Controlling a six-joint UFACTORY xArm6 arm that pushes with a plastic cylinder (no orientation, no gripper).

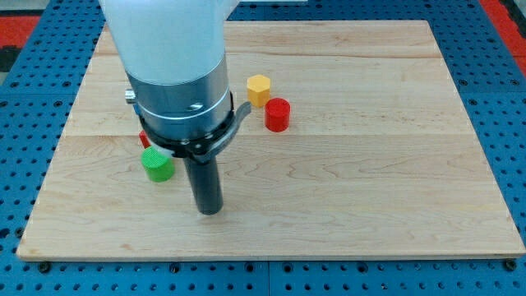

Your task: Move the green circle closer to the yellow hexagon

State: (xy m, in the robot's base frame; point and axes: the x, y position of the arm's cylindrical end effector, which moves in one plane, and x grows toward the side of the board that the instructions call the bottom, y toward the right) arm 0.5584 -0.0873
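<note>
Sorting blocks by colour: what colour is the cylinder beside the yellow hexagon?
Red: the cylinder shows best in the camera view.

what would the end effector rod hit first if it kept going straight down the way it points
My tip points straight down at the pale wooden board, so it would meet the board first. The green circle block sits to the view's left of the tip, apart from it.
</note>
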